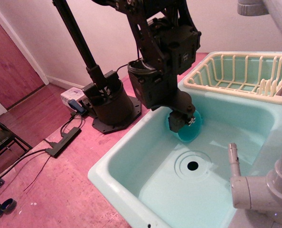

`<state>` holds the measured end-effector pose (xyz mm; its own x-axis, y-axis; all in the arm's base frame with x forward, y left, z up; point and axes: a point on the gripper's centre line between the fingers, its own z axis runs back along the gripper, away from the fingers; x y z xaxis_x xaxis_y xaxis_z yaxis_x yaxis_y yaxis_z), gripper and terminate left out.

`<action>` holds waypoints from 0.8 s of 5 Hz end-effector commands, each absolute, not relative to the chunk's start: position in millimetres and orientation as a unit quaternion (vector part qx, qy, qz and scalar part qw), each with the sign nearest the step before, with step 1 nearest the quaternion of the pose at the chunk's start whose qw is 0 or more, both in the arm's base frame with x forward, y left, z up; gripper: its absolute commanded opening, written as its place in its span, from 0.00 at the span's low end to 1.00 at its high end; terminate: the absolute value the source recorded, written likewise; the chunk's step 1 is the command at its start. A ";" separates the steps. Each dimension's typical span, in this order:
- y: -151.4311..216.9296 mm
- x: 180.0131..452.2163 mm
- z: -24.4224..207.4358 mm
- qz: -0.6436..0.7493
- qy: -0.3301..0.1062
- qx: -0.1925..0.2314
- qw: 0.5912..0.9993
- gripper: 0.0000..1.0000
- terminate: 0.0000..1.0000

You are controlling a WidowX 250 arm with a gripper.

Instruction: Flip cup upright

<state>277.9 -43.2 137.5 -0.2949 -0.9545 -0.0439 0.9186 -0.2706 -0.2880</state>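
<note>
The cup [191,134] is a small teal mug, darker than the pale aqua sink [131,156]. It sits at the back of the basin, just behind the drain, tilted with its round rim toward the camera. My gripper [183,121] reaches down from the black arm and covers the cup's upper part. The fingers appear closed on the cup's rim or wall. The cup's handle is hidden behind the gripper. I cannot tell whether the cup touches the sink floor.
The round drain [192,166] lies in front of the cup. A cream dish rack [240,76] stands on the sink's back right edge. A grey faucet [255,187] juts in at the right front. The arm's black base [110,107] stands left of the sink.
</note>
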 end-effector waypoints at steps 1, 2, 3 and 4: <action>-43.2 277.9 137.5 -0.794 0.130 -0.069 0.590 1.00 0.00; -34.3 286.9 124.7 -0.783 0.120 -0.054 0.608 1.00 0.00; -25.5 302.4 118.6 -0.772 0.110 -0.032 0.625 1.00 0.00; -3.4 313.4 116.2 -0.760 0.103 -0.007 0.642 1.00 0.00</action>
<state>307.7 0.2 108.2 -0.1983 -0.9719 -0.1271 0.9622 -0.1683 -0.2142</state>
